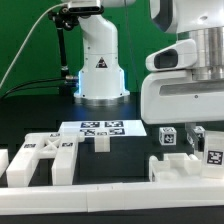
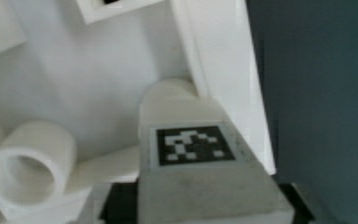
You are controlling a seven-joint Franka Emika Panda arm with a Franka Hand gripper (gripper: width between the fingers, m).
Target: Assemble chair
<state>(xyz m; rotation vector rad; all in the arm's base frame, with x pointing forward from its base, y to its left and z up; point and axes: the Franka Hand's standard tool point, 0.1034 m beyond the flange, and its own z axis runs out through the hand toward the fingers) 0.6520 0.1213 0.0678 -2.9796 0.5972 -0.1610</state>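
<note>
In the wrist view my gripper (image 2: 202, 205) is shut on a matte white blocky chair part (image 2: 197, 120) that carries a square black-and-white tag. Black fingers (image 2: 126, 202) press on both of its sides. In the exterior view the gripper (image 1: 192, 140) hangs low at the exterior view's right, with tagged white parts (image 1: 168, 137) at its tips above a white block (image 1: 185, 168). A slotted flat chair panel (image 1: 45, 160) lies at the exterior view's left. A small white piece (image 1: 100, 143) stands near the middle. A rounded white part (image 2: 34, 165) lies beside the held part.
The marker board (image 1: 100, 128) lies on the black table in front of the robot base (image 1: 100, 75). A low white rail (image 1: 90, 195) runs along the near side. A long white part (image 2: 211, 50) runs past the held part in the wrist view.
</note>
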